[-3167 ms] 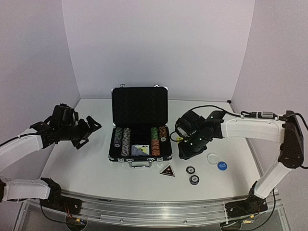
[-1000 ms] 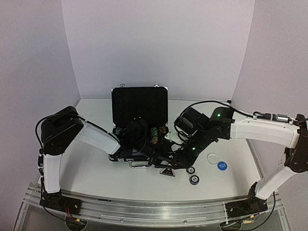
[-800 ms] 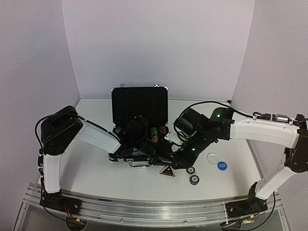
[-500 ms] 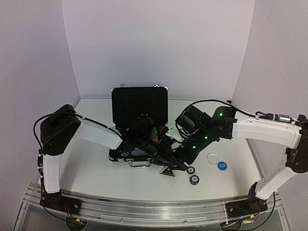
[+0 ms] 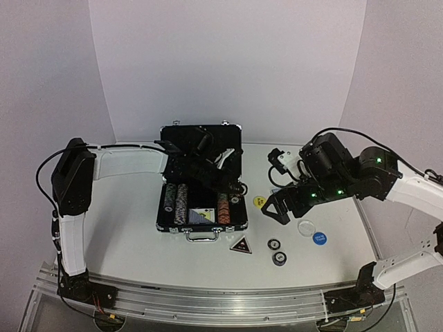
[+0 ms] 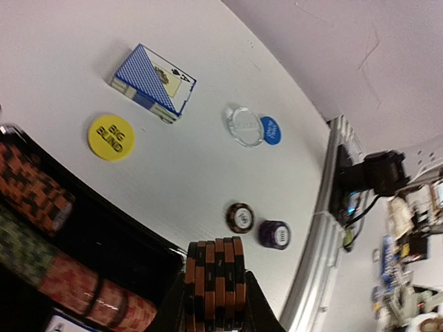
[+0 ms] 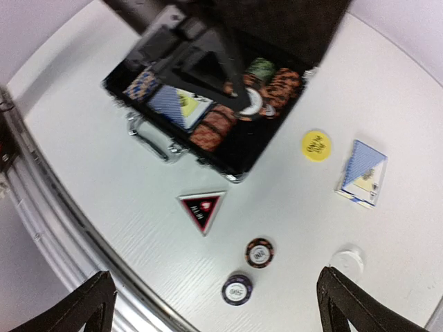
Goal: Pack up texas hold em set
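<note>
The black silver-edged briefcase [image 5: 170, 227] lies open mid-table, with rows of striped poker chips [image 5: 180, 202] and a blue card deck [image 5: 201, 216] inside. My left gripper [image 5: 232, 181] hovers over the case's right side, shut on a stack of orange-and-black chips [image 6: 216, 266]. My right gripper [image 5: 277, 207] hangs open and empty above the table, right of the case. On the table lie a dark triangular marker [image 7: 201, 209], two loose chips [image 7: 259, 252] [image 7: 237, 288], a yellow disc [image 7: 316, 144], a second blue card deck [image 7: 361, 173], a clear disc [image 5: 305, 226] and a blue disc [image 5: 319, 238].
The case lid [image 5: 201, 152] stands upright behind the tray. The table's metal front rail [image 5: 208, 297] runs along the near edge, and white walls close in the back and sides.
Both grippers met at the case's front right corner. The right gripper then opened and pulled up and away to the right. The left arm swung back over the case holding the chip stack.
</note>
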You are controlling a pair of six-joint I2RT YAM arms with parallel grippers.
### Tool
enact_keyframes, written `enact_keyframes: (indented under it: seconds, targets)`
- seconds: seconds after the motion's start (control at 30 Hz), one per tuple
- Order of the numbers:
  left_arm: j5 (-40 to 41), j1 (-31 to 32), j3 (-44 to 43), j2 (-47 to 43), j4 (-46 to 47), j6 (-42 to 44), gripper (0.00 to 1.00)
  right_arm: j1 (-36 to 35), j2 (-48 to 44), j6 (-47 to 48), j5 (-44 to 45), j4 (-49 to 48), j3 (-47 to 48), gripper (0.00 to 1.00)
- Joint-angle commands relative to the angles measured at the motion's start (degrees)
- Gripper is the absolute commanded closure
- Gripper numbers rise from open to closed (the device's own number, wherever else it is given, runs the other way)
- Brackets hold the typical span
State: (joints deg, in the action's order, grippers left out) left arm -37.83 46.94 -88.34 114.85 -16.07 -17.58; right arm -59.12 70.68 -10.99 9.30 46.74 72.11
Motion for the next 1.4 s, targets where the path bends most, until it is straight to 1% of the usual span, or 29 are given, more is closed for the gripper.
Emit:
enact_keyframes:
  seconds: [0.0, 0.1, 0.27, 0.43, 0.6, 0.9, 1.17, 1.23, 1.3, 1.37]
  targets:
    - [12.28, 0.79, -7.16, 2.5, -10.02, 21.52, 1.0, 1.51, -1.41, -8.61, 18.16, -0.18, -2.88, 0.02]
    - [13.57, 0.8, -10.97, 5.83, -12.82, 25.81, 1.0, 4.02, -1.26, -11.08, 19.58, -0.23, -4.39, 0.02]
    - [15.16, 0.79, -19.72, 12.61, -19.5, 29.57, 1.0, 9.11, -1.27, -13.36, 17.4, -0.21, -6.8, 0.02]
    - [17.88, 0.86, -21.45, 15.27, -21.92, 32.75, 1.0, 11.65, -1.36, -13.77, 15.77, -0.21, -8.97, 0.02]
    - [18.49, 1.32, -23.05, 17.17, -23.99, 34.55, 1.0, 12.78, -0.8, -13.9, 14.38, -0.24, -10.17, 0.02]
    - [23.72, 2.19, -28.08, 21.32, -26.53, 34.52, 1.0, 13.15, -0.68, -13.91, 13.63, -0.22, -11.24, 0.02]
    - [27.87, 2.45, -32.29, 24.37, -26.91, 34.07, 1.0, 13.24, -0.82, -13.87, 13.59, -0.24, -11.73, 0.03]
    - [28.71, 2.45, -32.77, 24.78, -27.16, 34.42, 0.98, 13.24, -0.81, -13.66, 13.69, -0.19, -11.73, 0.02]
    - [29.31, 2.46, -33.04, 24.95, -27.41, 34.95, 0.92, 13.24, -0.81, -13.42, 13.72, -0.23, -11.73, 0.02]
    - [29.46, 2.44, -33.49, 25.16, -27.97, 35.4, 0.88, 13.26, -0.74, -13.34, 13.57, -0.2, -11.64, 0.02]
